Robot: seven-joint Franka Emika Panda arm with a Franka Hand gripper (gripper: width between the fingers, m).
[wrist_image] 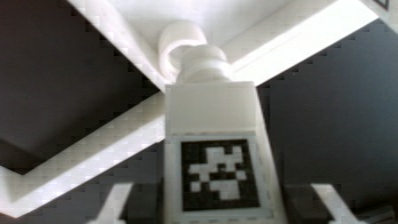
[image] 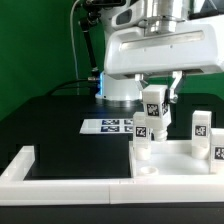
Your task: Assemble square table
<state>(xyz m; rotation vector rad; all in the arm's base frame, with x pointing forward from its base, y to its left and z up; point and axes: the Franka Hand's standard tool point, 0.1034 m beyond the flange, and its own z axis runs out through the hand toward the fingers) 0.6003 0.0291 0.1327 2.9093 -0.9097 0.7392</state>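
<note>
One leg (image: 153, 112) is held upright by the gripper (image: 156, 100), jaws narrowed on its upper sides, over the tabletop (image: 180, 160) corner at the exterior view's right. Judged light, rigid, smooth; flat sides suit gripping. Its screw tip over the socket (wrist_image: 183, 40) is shown by the wrist view; another leg (image: 200, 126) only by the exterior.

soft, low-resolution frames (wrist view blurriest), bright whites, faint shadows.
</note>
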